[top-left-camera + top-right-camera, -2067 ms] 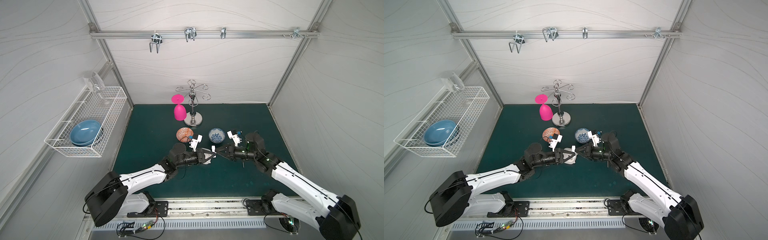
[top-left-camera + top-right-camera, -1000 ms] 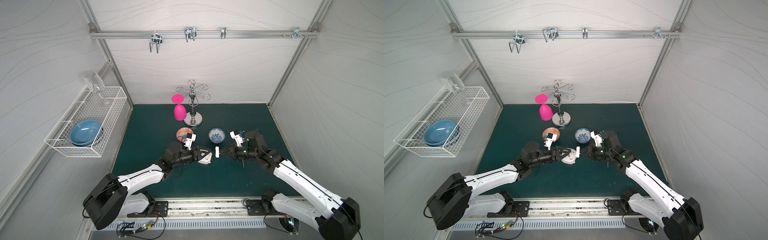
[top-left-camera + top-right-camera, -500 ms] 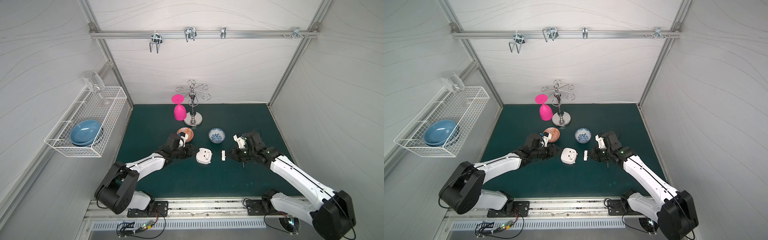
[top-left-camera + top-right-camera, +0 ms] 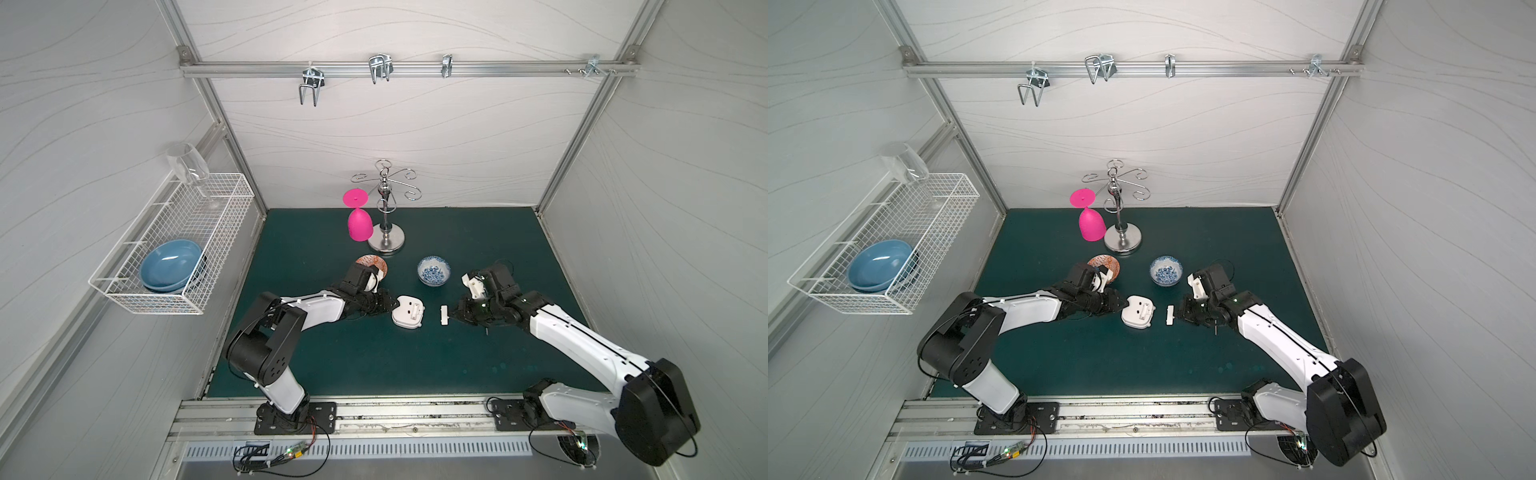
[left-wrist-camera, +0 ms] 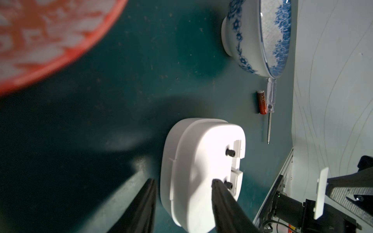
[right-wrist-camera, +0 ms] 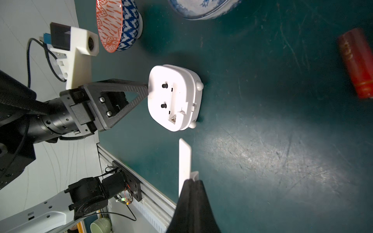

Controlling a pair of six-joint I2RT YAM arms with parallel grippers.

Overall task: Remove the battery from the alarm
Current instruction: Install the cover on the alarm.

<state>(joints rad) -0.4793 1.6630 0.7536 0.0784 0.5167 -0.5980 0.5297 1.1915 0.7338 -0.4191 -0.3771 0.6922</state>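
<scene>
Battery [image 5: 262,101] flat on the mat [image 4: 374,365], long axis parallel to the screwdriver [image 5: 270,113] just beside it, one end toward the blue bowl [image 5: 242,40]; alarm [image 4: 409,311] face-down, mid-frame in both top views; left gripper [image 4: 390,308] with jaws apart astride its edge; right gripper [image 4: 456,316] clamped on the white cover [image 4: 444,316].

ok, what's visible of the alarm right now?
The alarm is a small white rounded-square plastic case lying on the green mat, plain back up. The back carries two dark knobs and an open battery bay, empty, with a contact spring showing. Two rounded white feet stick out of one edge. The left gripper is open, jaws straddling the opposite edge, one fingertip at or on the casing. Its cover is off, pinched by the right gripper, clear of it.
</scene>
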